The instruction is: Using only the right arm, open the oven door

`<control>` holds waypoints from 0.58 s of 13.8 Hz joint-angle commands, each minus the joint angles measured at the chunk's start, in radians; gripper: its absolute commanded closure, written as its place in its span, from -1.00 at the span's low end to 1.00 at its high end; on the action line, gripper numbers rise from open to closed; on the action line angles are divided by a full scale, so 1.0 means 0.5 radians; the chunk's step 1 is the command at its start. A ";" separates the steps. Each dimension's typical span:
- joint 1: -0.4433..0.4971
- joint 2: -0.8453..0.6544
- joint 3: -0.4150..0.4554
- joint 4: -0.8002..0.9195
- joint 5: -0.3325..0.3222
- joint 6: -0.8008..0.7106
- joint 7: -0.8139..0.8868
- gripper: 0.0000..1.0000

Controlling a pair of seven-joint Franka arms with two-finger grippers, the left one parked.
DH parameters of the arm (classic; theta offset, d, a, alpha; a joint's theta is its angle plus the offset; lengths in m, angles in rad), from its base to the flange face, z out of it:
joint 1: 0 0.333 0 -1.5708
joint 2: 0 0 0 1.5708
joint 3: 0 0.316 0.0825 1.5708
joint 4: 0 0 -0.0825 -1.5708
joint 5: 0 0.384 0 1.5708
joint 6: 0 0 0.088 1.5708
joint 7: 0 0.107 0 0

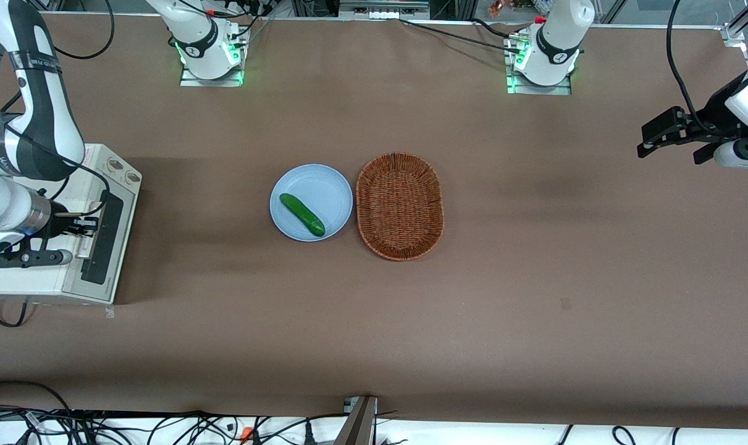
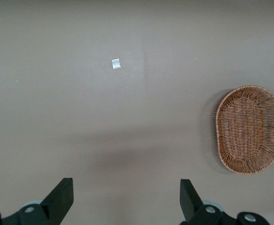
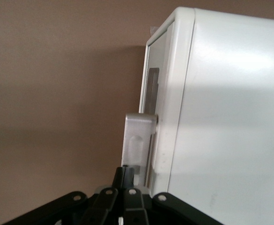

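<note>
The cream-white toaster oven (image 1: 34, 272) stands at the working arm's end of the table. Its oven door (image 1: 105, 238) with the dark glass window is closed flat against the body. The right arm (image 1: 37, 123) reaches over the oven's top. Its black gripper (image 1: 92, 224) is at the door's silver bar handle (image 1: 88, 244). In the right wrist view the gripper (image 3: 129, 171) has both fingers pressed together with no gap. The fingertips (image 3: 125, 172) rest against the silver handle (image 3: 138, 138), next to the door's edge (image 3: 151, 93). Nothing is between the fingers.
A light blue plate (image 1: 330, 185) holding a green cucumber (image 1: 302, 214) lies mid-table, with an oval wicker basket (image 1: 399, 206) beside it; the basket also shows in the left wrist view (image 2: 247, 129). Two green-lit white pedestals (image 1: 210, 55) stand at the table's edge farthest from the camera.
</note>
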 commanded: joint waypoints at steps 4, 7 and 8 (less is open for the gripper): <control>-0.041 -0.033 -0.005 -0.194 -0.035 0.220 0.036 1.00; -0.017 0.007 -0.002 -0.185 -0.014 0.227 0.222 1.00; 0.023 0.053 -0.002 -0.173 -0.004 0.242 0.293 1.00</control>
